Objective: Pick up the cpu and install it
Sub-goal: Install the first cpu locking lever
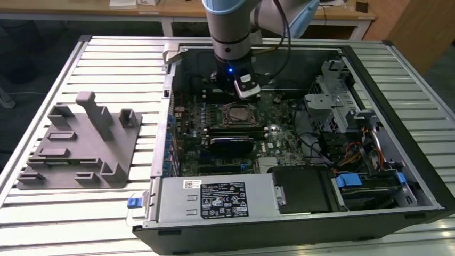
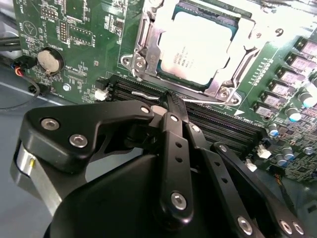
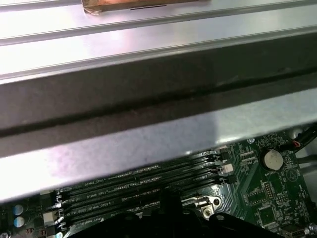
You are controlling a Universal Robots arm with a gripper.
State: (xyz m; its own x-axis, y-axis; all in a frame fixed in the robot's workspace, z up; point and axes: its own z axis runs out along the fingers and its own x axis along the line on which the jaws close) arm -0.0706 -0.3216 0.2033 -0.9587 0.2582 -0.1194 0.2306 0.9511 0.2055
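Your fingers [image 2: 171,106] are pressed together, pinching nothing, over the black memory slots [image 2: 218,121] just beside the cpu [image 2: 200,47], which sits in its socket on the green motherboard [image 2: 79,34]. A coin battery [image 2: 50,61] lies near. The open computer case [image 1: 170,133] rests on a slatted metal desk [image 1: 106,64], beside a grey fixture [image 1: 78,146].
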